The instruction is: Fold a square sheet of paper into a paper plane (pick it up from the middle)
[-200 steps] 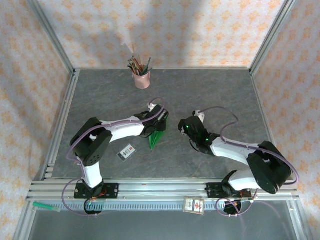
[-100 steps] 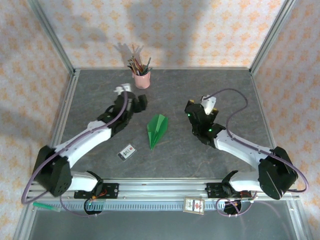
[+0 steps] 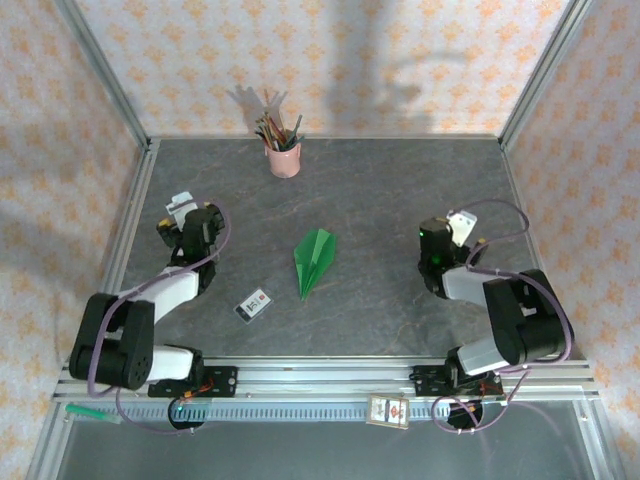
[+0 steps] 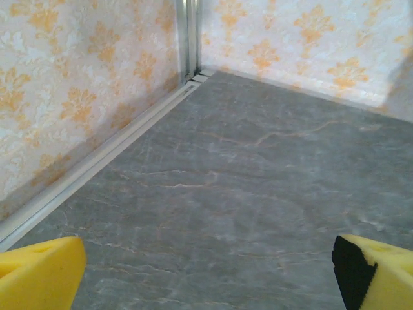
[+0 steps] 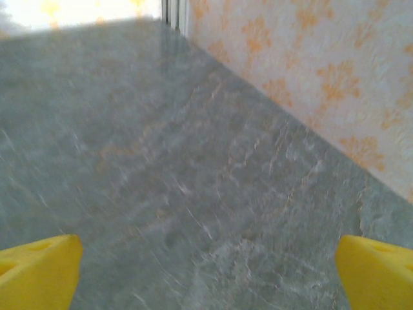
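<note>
paper plane point(image 3: 314, 260) lying mid tabletop point(image 3: 400, 190), my left jaws and right jaws both wide open, well apart from it

You're in robot test cell, lab type. Evidence: aluminium frame point(image 3: 103, 68) boxing grey stone-look tabletop point(image 3: 400, 190); floral-print panels point(image 3: 400, 60) as mock walls; left arm point(image 3: 165, 290), right arm point(image 3: 500, 300), both cabled, bolted to slotted rail point(image 3: 330, 372) at near edge.
</note>
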Motion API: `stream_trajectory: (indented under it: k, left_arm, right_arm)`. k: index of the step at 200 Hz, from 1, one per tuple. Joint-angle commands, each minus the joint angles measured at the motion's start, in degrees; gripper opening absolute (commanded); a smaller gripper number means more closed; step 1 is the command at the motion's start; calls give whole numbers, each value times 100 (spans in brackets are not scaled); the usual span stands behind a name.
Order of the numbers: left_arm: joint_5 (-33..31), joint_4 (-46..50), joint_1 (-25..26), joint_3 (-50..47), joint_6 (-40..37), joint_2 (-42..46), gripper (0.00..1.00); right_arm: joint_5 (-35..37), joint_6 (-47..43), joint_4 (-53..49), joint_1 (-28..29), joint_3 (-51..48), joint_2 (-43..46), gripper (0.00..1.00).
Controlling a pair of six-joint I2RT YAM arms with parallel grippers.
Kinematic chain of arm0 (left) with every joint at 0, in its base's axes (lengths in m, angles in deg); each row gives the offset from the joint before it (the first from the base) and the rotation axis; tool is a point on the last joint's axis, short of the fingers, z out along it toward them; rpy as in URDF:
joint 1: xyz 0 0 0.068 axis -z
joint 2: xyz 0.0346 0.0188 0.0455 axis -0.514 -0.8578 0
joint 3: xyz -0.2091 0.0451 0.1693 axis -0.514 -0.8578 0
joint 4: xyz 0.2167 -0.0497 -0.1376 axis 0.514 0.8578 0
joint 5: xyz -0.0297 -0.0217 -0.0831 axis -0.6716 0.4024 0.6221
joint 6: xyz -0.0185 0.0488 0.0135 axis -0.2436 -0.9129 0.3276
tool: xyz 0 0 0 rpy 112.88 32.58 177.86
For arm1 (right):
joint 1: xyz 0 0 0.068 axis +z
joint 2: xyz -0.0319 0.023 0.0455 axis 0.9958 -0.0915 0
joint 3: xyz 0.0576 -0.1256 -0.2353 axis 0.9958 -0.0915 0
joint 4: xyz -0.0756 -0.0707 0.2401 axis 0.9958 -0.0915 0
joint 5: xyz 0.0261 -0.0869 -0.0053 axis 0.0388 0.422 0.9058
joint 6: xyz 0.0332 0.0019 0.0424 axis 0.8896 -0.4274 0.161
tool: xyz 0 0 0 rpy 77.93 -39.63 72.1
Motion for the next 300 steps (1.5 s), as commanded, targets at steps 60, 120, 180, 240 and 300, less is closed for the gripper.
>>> stream_trajectory:
  k: [60, 120, 180, 240, 300]
  left_arm:
    - [2000, -4931, -576, -1707, -688, -1151, 99]
    - [1976, -4554, -579, -1639, -664, -1061, 99]
    - [1919, -4472, -549, -1626, -681, -1039, 99]
    - [1914, -4423, -499, -1595, -734, -1044, 99]
    - [1971, -4323, -489, -1542, -794, -1046, 99]
  right_arm:
    - [-2077, -786, 4176, -660, -1240, -176, 100]
    - [-2296, -643, 4210, -856, -1251, -358, 100]
    - [-2295, -646, 4209, -852, -1247, -360, 100]
    - [-2294, -646, 4190, -856, -1251, -346, 100]
    - [-2299, -646, 4168, -854, -1221, -375, 100]
